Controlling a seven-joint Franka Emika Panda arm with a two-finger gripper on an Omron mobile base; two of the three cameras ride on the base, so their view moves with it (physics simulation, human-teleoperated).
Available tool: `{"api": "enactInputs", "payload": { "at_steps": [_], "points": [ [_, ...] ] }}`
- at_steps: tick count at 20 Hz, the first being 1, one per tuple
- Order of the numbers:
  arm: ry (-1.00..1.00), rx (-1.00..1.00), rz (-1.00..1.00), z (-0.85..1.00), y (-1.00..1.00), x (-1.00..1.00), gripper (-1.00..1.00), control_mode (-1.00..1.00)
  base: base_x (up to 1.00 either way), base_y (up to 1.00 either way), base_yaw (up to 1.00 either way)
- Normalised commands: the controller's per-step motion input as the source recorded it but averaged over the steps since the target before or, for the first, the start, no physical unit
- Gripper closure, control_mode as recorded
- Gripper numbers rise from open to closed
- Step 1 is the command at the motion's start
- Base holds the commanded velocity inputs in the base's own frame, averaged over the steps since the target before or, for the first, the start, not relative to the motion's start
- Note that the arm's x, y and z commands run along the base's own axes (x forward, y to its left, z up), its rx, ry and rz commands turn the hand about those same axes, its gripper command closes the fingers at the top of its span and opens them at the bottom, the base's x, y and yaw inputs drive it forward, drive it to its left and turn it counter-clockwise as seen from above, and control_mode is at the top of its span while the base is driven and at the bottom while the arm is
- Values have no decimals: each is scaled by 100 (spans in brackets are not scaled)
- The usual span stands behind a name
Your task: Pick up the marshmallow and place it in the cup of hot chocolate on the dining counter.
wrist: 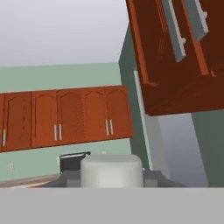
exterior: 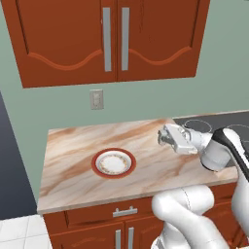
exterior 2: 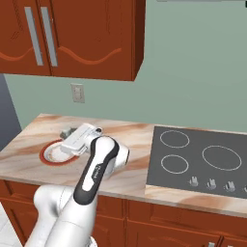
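- The gripper (wrist: pixel 112 174) is sitting closed on the marshmallow (wrist: pixel 112 169), a greyish-white soft-edged block pinched between the two dark fingertips (wrist: pixel 151 177) at 6 o'clock in the hand view.
- In the left base view the gripper (exterior: pixel 162 137) is pointing toward 9 o'clock, hanging above the counter (exterior: pixel 68 160) with the marshmallow too small to make out there.
- In the right base view the gripper (exterior 2: pixel 63 133) is reaching toward 10 o'clock over the far edge of the plate (exterior 2: pixel 52 154).
- The plate (exterior: pixel 114 163), round with a red rim, is lying on the marbled top at 8 o'clock from the gripper in the left base view, apart from it.
- The hand view is looking across the room at a row of reddish-brown wall cabinets (wrist: pixel 65 118), with a nearer cabinet (wrist: pixel 175 52) hanging at 1 o'clock.
- A black cooktop (exterior 2: pixel 202 161) is lying at 3 o'clock of the arm in the right base view.
- A wall outlet (exterior: pixel 97 99) is sitting above the counter, under the upper cabinets (exterior: pixel 112 39).
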Motion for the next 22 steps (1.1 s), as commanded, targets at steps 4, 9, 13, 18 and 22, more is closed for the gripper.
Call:
{"api": "enactInputs", "payload": {
  "at_steps": [4,9,13,18,22],
  "points": [
    [-2,5,11,51,-3,-5,100,-100,0,0,0],
    [-17,0,11,50,0,-34,100,-100,0,0,0],
    [-11,0,5,21,0,-28,100,100,-27,0,5],
    [0,0,0,0,0,0,100,100,-64,-1,6],
    [0,0,0,0,0,0,100,100,-85,65,3]
  ]
}}
